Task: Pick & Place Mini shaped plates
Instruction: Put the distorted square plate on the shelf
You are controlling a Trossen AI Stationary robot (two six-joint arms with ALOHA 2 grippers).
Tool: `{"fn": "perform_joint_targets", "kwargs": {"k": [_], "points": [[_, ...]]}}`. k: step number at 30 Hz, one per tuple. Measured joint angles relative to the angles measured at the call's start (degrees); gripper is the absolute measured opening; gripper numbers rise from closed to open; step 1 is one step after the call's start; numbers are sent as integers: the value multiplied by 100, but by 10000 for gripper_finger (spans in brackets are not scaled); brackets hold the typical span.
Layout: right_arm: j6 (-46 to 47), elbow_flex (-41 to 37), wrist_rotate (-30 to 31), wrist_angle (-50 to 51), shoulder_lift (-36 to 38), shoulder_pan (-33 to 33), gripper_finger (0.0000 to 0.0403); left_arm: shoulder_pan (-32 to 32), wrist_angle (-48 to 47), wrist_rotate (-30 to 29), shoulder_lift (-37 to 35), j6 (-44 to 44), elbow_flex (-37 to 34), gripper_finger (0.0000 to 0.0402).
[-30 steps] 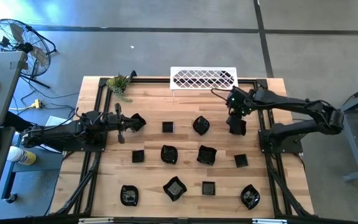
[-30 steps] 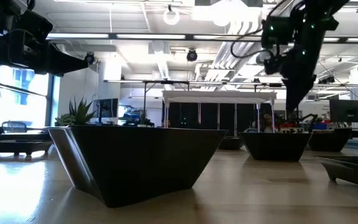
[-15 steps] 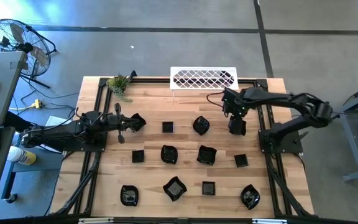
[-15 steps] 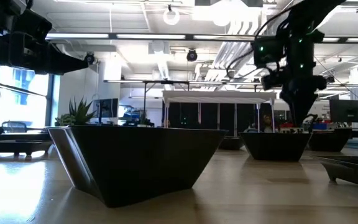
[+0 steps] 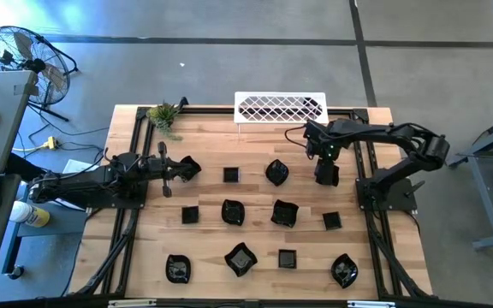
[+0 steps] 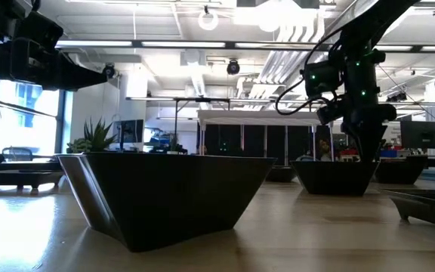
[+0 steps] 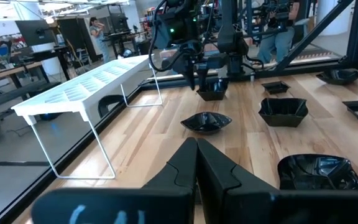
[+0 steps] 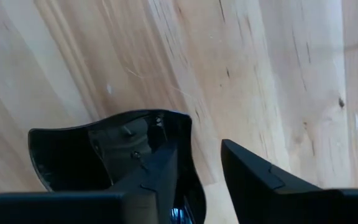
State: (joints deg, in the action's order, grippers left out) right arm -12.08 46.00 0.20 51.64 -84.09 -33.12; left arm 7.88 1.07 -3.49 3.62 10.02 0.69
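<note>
Several glossy black mini plates lie flat across the wooden table (image 5: 255,235), among them a wavy one (image 5: 276,172) and a square one (image 5: 230,174). My right gripper (image 5: 325,168) points down at the far-right plate (image 5: 327,178), open; in the right wrist view one finger (image 8: 160,174) shows over the plate's hollow (image 8: 92,155) and the other (image 8: 253,177) outside its wall. My left gripper (image 5: 169,169) is shut, level above the table's left side, beside another plate (image 5: 187,167). My right gripper comes at the far-right plate from above, astride one side wall (image 8: 185,134), one finger inside and one outside. The plate sits flat on the table. Wood shows between the fingers, and I cannot tell whether either finger touches the wall.
A white lattice rack (image 5: 280,108) stands on thin wire legs at the table's far edge, just beyond my right gripper. A small green plant (image 5: 164,115) sits at the far-left corner. Black frame rails (image 5: 135,162) run along both sides.
My right gripper has come down from above onto the far-right plate and tipped upright, shifting slightly toward the table's left. The plate has stayed in place.
</note>
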Motion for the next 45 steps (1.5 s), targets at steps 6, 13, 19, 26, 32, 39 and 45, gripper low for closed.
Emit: {"fn": "perform_joint_targets", "kwargs": {"k": [6, 13, 19, 26, 32, 39, 45], "points": [[-2, 0, -37, -9, 0, 0, 53, -2, -1, 4, 0, -15, 0, 1], [138, -319, -25, -308, 4, 0, 45, -2, -1, 11, 2, -129, 0, 1], [367, -405, -118, -452, 11, 20, 60, -2, -3, 9, 2, -131, 0, 1], [524, -205, -474, -422, 119, 22, 17, -2, -4, 9, 2, -133, 0, 1], [677, -2, -612, -285, 142, 22, 8, 0, -4, 9, 2, -138, 0, 1], [1041, 545, -889, 261, 142, 13, 4, 0, -4, 9, 2, -138, 0, 1], [1430, 1635, -1439, 806, 142, -13, 4, -2, -4, 9, 2, -138, 0, 1]]}}
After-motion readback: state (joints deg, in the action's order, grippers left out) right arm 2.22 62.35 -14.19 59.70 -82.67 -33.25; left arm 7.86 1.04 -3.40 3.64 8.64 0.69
